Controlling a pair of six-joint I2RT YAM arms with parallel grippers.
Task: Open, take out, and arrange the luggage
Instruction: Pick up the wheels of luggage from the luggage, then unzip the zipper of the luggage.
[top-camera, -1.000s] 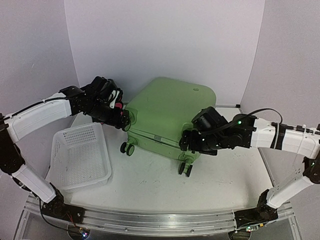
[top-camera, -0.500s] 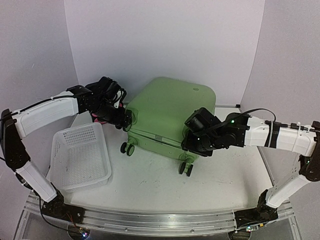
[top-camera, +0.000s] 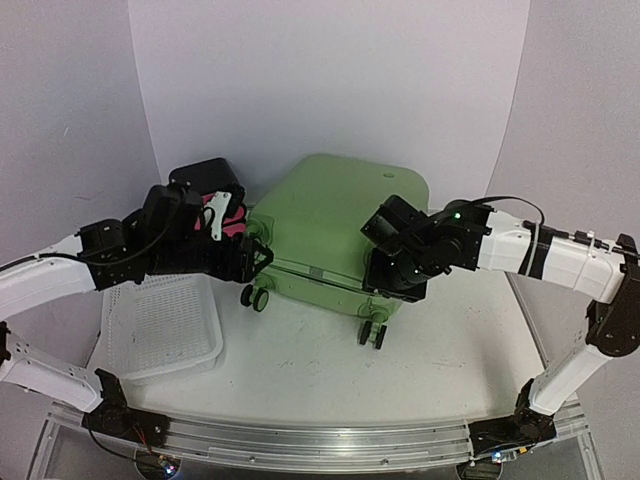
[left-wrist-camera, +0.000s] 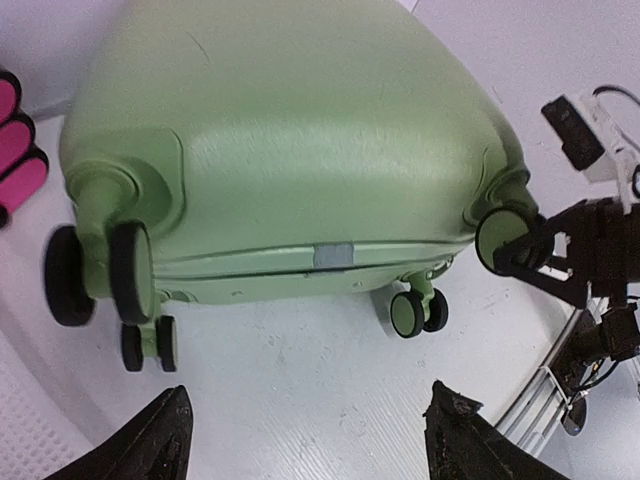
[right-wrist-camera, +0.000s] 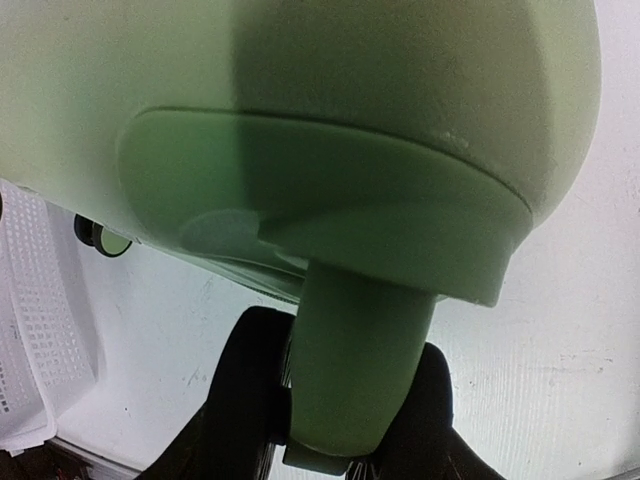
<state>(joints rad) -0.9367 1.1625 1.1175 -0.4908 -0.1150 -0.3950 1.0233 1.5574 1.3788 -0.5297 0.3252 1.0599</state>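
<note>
White surface (top-camera: 300, 370) | luggage (top-camera: 335, 225) closed, wheeled end toward near edge | our left end effector (left-wrist-camera: 310, 415) apart, facing it | right end effector (top-camera: 385, 288) nearer, at right caster (right-wrist-camera: 355, 370), closed on its post

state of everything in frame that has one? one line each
suitcase: closed, lying flat
basket: upright, looks empty
drawer box: partly hidden, drawers unclear
left gripper: open, empty, aimed at the suitcase
right gripper: closed on a wheel post of the suitcase

left gripper (left-wrist-camera: 308, 402) spread wide, right arm (top-camera: 560, 256) bent inward.
</note>
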